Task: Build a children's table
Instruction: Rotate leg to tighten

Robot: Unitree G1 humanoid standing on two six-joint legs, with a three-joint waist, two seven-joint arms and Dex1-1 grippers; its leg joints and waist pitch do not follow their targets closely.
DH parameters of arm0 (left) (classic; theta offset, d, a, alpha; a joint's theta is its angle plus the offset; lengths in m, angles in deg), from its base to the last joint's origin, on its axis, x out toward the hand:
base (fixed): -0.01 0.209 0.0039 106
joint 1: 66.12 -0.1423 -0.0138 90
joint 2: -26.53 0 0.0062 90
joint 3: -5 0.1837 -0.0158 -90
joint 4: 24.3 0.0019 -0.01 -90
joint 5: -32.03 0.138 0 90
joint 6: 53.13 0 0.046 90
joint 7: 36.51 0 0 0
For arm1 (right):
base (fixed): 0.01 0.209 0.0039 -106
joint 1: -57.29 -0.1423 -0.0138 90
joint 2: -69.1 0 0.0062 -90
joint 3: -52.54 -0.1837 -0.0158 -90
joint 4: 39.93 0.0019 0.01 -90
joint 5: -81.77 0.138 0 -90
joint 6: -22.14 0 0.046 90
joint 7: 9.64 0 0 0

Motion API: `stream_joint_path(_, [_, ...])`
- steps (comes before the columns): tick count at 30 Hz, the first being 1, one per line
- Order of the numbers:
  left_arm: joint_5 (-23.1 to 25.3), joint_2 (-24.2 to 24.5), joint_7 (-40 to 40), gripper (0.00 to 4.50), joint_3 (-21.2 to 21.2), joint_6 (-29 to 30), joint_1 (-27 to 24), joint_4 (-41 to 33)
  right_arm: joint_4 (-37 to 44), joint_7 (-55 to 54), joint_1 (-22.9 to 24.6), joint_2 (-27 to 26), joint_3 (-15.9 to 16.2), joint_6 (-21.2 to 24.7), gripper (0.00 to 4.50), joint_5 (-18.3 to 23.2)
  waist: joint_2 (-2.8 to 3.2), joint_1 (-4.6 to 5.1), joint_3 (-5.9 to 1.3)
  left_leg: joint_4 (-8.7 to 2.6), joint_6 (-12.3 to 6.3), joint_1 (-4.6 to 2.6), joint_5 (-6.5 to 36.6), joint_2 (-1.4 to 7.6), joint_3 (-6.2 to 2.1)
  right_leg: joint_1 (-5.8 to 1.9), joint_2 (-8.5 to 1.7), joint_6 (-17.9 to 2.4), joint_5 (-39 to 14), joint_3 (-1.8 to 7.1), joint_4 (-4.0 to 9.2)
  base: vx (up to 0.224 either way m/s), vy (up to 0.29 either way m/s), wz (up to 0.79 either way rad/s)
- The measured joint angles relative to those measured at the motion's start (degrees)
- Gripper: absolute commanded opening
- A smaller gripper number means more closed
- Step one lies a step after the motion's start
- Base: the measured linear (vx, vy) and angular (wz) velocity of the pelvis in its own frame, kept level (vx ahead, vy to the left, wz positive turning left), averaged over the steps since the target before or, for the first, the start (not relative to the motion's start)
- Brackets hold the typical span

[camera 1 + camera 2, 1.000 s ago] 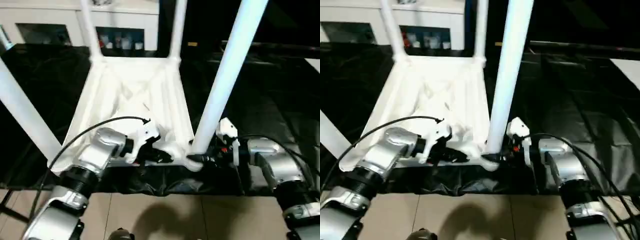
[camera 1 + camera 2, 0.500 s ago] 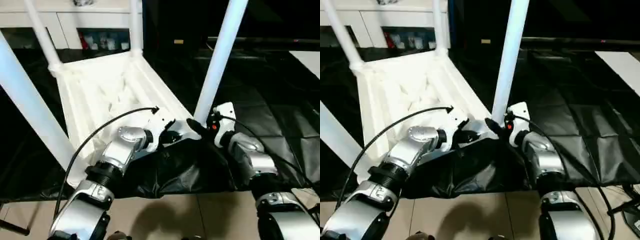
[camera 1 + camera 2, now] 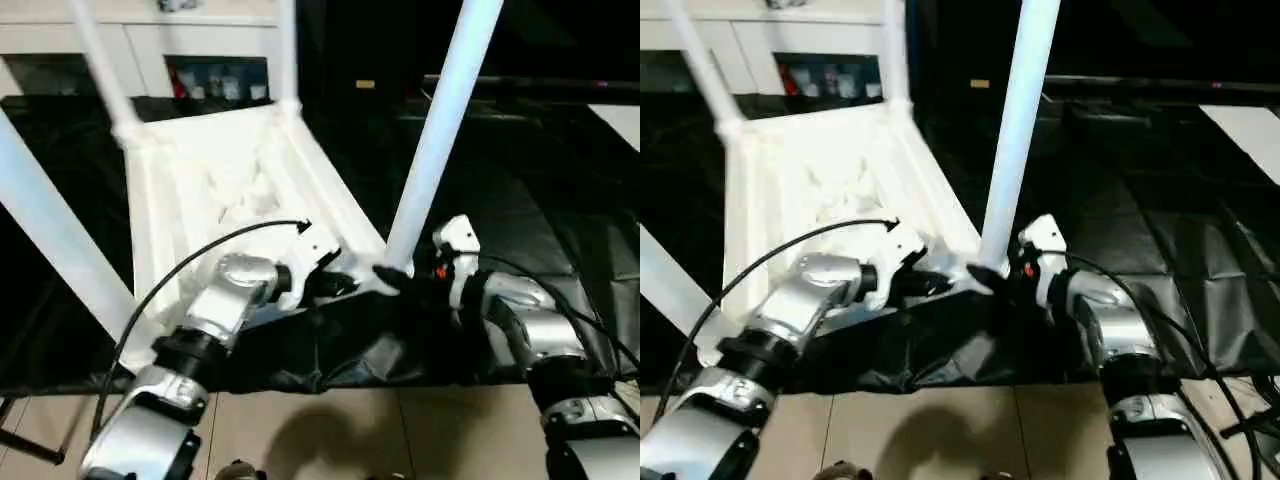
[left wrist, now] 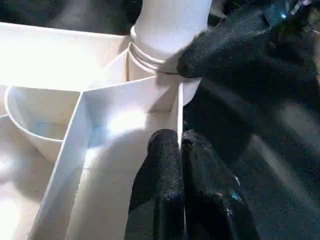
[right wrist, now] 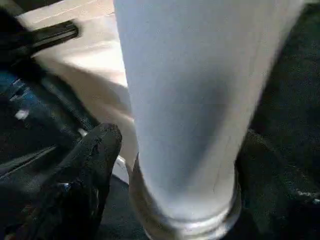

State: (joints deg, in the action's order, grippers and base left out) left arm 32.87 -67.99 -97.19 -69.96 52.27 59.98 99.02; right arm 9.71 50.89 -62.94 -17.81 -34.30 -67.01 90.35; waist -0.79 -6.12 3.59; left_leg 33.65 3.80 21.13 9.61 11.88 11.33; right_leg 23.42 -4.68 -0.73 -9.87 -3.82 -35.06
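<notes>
The table [image 3: 215, 190] lies upside down on the black-covered worktop [image 3: 560, 200], its four legs pointing up, and the near corner sits right between my two hands.

On my left, my left hand [image 4: 181, 150] is pinched shut on the thin rim wall of the top, close to the near corner socket. That wall is narrow and smooth. If the top gets tugged or twisted, I judge my fingers [image 4: 165, 165] could slide off the edge, and the whole top would skate across the slippery black sheet.

At the near corner stands the leg [image 3: 440, 130], seated in its socket [image 4: 155, 55] with its collar ring showing. Whether it is pushed fully home I cannot tell. If it is not, any sideways knock could tilt it or pop it out.

On my right, my right hand [image 5: 170, 165] has its fingers spread around the foot of that leg, one fingertip [image 5: 100, 145] just beside the collar; I cannot tell if it bears on the leg or stands clear. Pulling away at an angle could drag the leg with it.

Against a second ago, the top has swung round, so its near corner now lies farther from me and the black sheet has bunched up below it. My right hand stands wider than before; my left has kept its pinch on the rim.
</notes>
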Motion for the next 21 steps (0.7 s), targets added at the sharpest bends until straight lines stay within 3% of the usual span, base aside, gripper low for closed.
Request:
stream_joint_path(9, [-1.7, 4.0, -10.5, 0.00, 1.6, -0.5, -1.2, -2.3, 5.1, 12.9, 1.4, 4.3, 4.8, 2.1, 3.69, 0.7, -0.01, -2.05, 0.01, 0.08, -0.06, 0.18, 0.0, -0.01, 0.03, 0.00, -0.08, 0.0, 0.0, -0.01, 0.06, 0.000, 0.000, 0.00])
stream_joint_path(21, [-2.2, 4.9, -13.9, 0.00, 1.9, -0.4, -1.4, -2.4, 6.4, 15.6, 1.5, 5.3, 6.2, 3.2, 2.76, 0.4, -0.01, -2.18, 0.01, 0.12, -0.05, 0.17, 0.0, -0.02, 0.03, -0.02, -0.11, 0.0, 0.0, -0.02, 0.03, 0.000, 0.000, 0.00])
